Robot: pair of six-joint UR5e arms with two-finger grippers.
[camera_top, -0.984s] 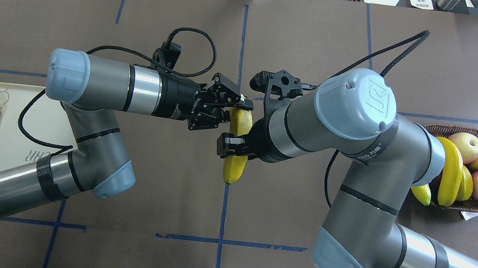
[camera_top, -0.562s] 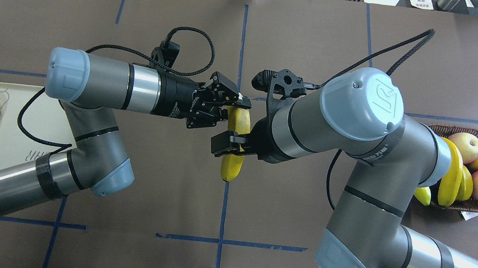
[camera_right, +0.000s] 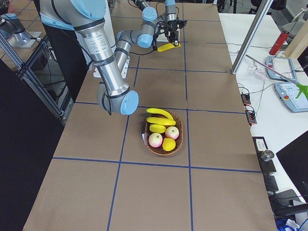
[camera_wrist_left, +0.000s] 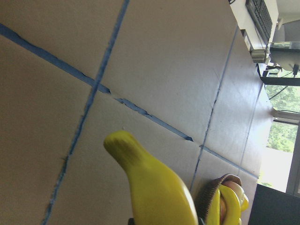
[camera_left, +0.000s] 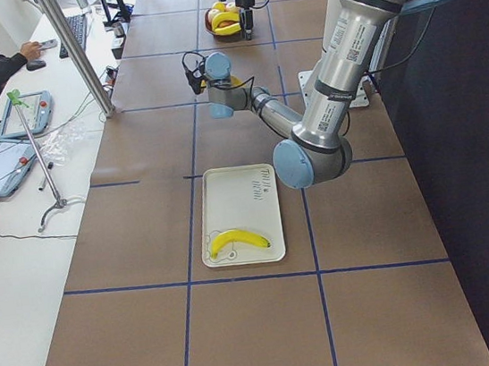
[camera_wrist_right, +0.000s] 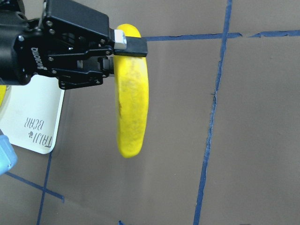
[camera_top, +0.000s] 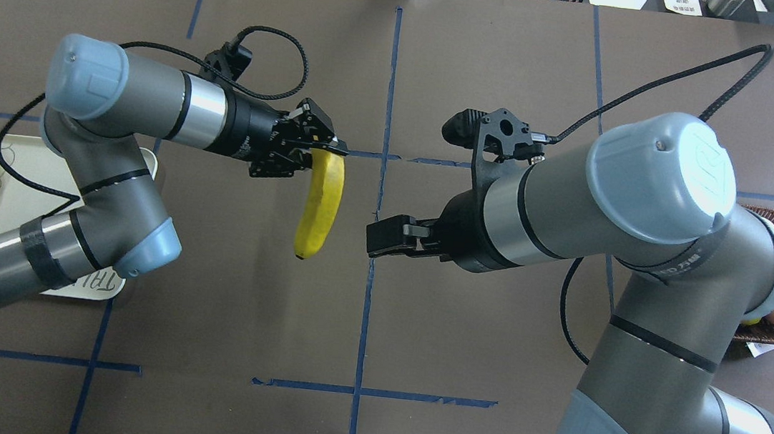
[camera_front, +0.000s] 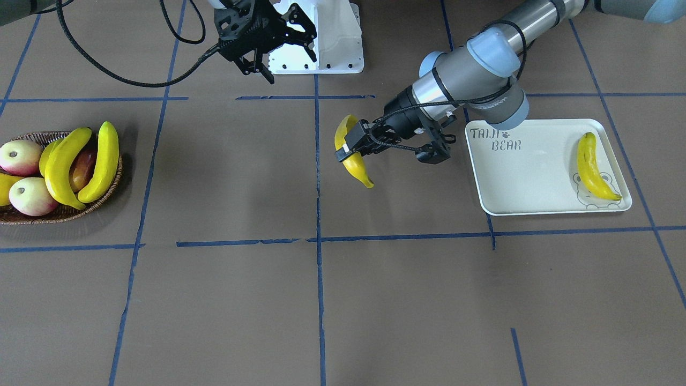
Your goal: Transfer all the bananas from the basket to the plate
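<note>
Banana (camera_top: 320, 203) pinched around its middle by left end effector (camera_top: 331, 149), right end effector (camera_top: 385, 237) spread apart, touching nothing.

Banana (camera_front: 592, 166) on plate (camera_front: 514, 182), two bananas (camera_front: 102, 161) in basket (camera_front: 59, 215), held banana (camera_front: 360, 170) between them

There you have the left arm (camera_top: 110, 177) and the right arm (camera_top: 553, 206): both are grey metal tubes with pale blue joint caps and black bands, and the right one's big cap (camera_top: 665, 174) is embossed with a logo and shows a small screw. See the polished silver ring (camera_top: 204, 108) ahead of the left wrist, and a black braided cable (camera_top: 269, 36) looping off each wrist. Your left gripper (camera_top: 328, 150) and right gripper (camera_top: 378, 236) are black, angular linkwork, with white lettering on the left one's body.
</note>
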